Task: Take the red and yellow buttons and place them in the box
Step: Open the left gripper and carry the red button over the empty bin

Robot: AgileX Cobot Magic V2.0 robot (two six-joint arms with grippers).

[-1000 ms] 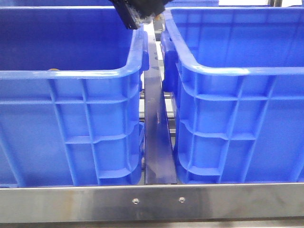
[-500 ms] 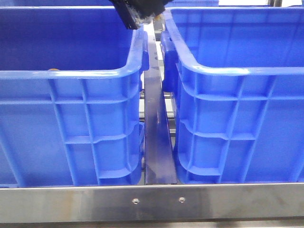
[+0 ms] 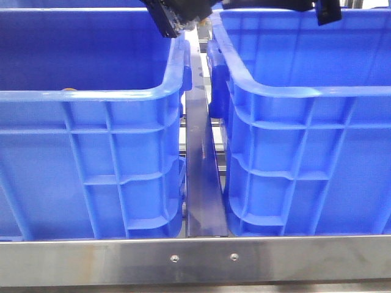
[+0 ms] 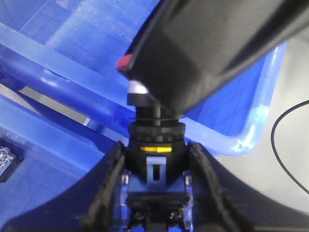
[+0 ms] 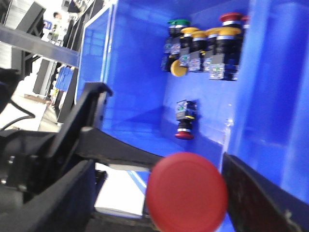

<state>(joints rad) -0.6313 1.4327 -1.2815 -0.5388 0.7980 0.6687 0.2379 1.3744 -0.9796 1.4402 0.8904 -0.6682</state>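
Front view shows the right gripper (image 3: pixel 305 7) newly above the right blue bin (image 3: pixel 305 91), and right wrist view shows its fingers holding a red button (image 5: pixel 187 191), probably to drop it in.

My right arm (image 3: pixel 275 6) now shows along the top edge of the front view above the right bin (image 3: pixel 305 91), where a second ago and half a second ago only the bin showed.

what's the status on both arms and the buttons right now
Left end effector shut on a yellow-ringed button. Right end effector shut on red button. More buttons in blue bin. No obstruction seen.
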